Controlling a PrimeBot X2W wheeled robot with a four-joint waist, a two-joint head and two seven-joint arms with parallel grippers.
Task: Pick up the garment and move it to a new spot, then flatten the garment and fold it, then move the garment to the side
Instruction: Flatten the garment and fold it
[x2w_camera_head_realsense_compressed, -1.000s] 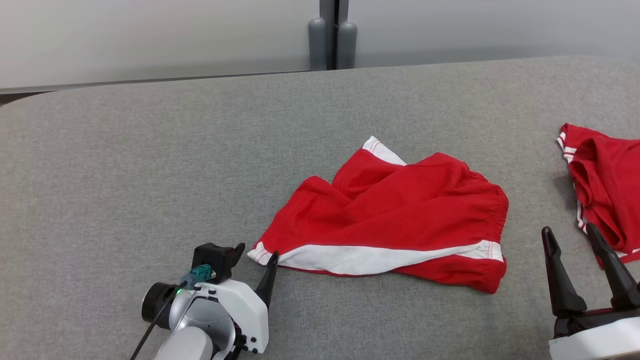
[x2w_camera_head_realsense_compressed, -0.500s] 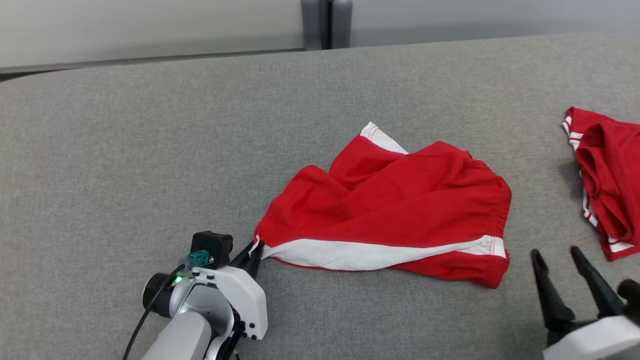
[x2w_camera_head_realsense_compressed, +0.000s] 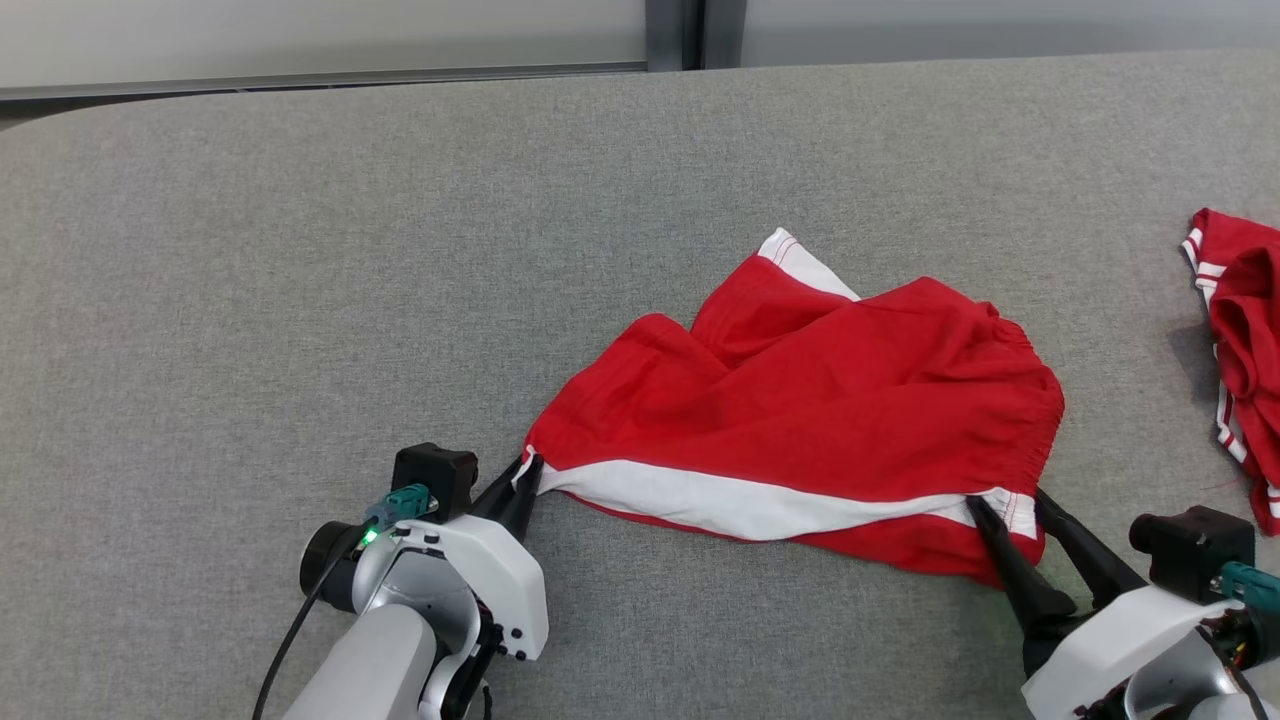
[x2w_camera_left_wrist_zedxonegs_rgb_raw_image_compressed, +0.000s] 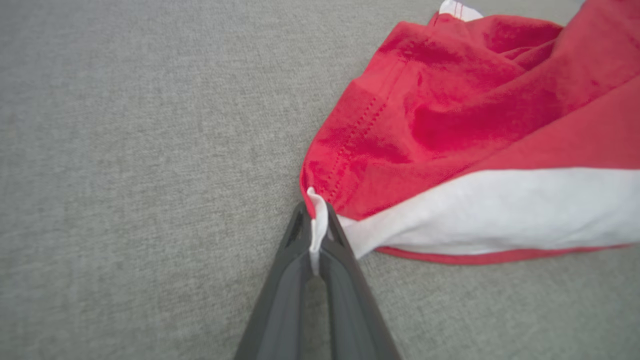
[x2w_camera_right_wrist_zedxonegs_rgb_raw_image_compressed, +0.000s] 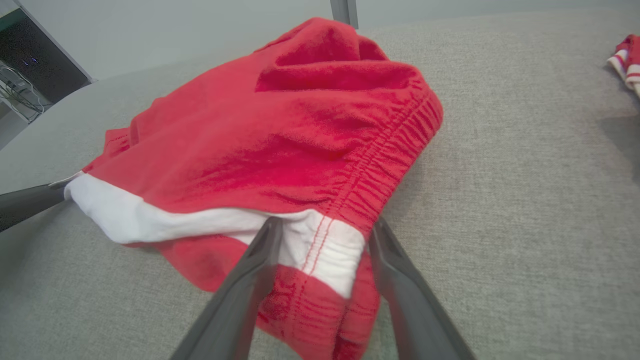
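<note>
The shorts (x2w_camera_head_realsense_compressed: 820, 400) lie lengthwise between both arms. Left fingers (x2w_camera_left_wrist_zedxonegs_rgb_raw_image_compressed: 292, 250) are clamped on the hem corner; right fingers (x2w_camera_right_wrist_zedxonegs_rgb_raw_image_compressed: 250, 280) stand apart, straddling the waistband corner, not yet closed.

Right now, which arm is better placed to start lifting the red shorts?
Left. The left pincer is shut on a white corner of the red shorts; the right pincer is open, straddling the waistband end without gripping.
</note>
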